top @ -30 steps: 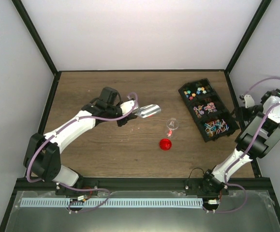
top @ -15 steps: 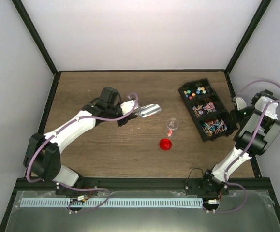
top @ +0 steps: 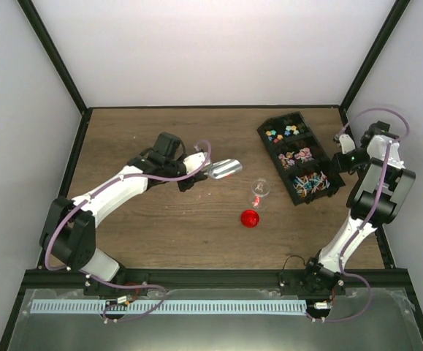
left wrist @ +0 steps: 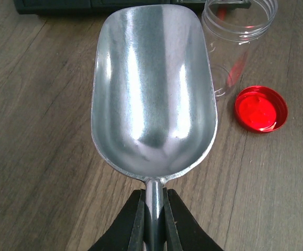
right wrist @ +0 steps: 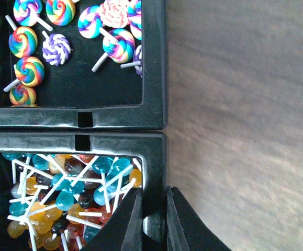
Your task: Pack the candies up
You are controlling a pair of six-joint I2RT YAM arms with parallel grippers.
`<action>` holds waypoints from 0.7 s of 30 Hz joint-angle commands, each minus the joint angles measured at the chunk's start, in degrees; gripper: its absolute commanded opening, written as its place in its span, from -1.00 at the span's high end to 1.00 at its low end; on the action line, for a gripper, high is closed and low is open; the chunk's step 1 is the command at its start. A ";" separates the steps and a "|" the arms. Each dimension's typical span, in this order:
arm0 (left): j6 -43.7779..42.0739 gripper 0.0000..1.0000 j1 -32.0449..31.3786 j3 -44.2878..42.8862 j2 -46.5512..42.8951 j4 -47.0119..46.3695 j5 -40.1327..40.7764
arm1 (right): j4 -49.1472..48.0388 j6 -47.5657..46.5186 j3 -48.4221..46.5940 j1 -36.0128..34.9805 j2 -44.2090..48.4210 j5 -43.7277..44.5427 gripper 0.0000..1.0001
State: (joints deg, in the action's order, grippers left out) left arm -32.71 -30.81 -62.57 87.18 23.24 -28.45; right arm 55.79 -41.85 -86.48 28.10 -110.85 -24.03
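Note:
The candies [right wrist: 62,196] are tiny coloured lollipops lying in a black compartment tray [right wrist: 154,68]; swirl ones fill one compartment and ball ones another. In the top view the tray [top: 277,167] sits at the right of the table with candies [top: 302,156] inside. My right gripper [right wrist: 154,219] is shut on the tray's near-right wall, one finger inside and one outside; from above it [top: 338,162] is at the tray's right edge. My left gripper [left wrist: 155,219] is shut on the handle of an empty metal scoop [left wrist: 154,94], held above the table left of a clear jar [left wrist: 238,31].
A round red lid [top: 250,218] lies on the wood just in front of the open jar [top: 261,191]. In the left wrist view the lid [left wrist: 261,108] is right of the scoop's bowl. Black frame posts and white walls enclose the table.
The right gripper has closed on the tray's wall and dragged the tray left and a little away, nearer the jar. The left arm and scoop have hardly moved.

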 commanded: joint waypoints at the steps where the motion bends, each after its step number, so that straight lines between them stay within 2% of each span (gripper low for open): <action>1: 0.66 0.92 -0.19 -2.01 1.01 -0.32 0.19 | -3.81 2.80 -4.16 -4.47 -2.55 -2.79 0.90; 4: 0.97 0.92 -0.14 -2.12 1.38 -0.36 0.88 | -4.35 4.46 -7.07 -6.82 -4.46 -2.97 0.98; 11: 1.44 0.92 -0.13 -2.77 2.63 1.21 3.72 | -5.14 10.52 -16.17 -12.04 -9.97 -4.79 0.99; 21: 2.15 0.92 0.03 -3.52 2.13 5.31 9.74 | -8.15 15.70 -19.69 -20.36 -12.54 -7.77 0.99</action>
State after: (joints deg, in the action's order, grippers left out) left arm -31.24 -30.79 -64.38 89.30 26.15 -21.28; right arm 50.61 -28.88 -101.71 11.33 -122.41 -26.35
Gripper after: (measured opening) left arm 0.096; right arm 0.117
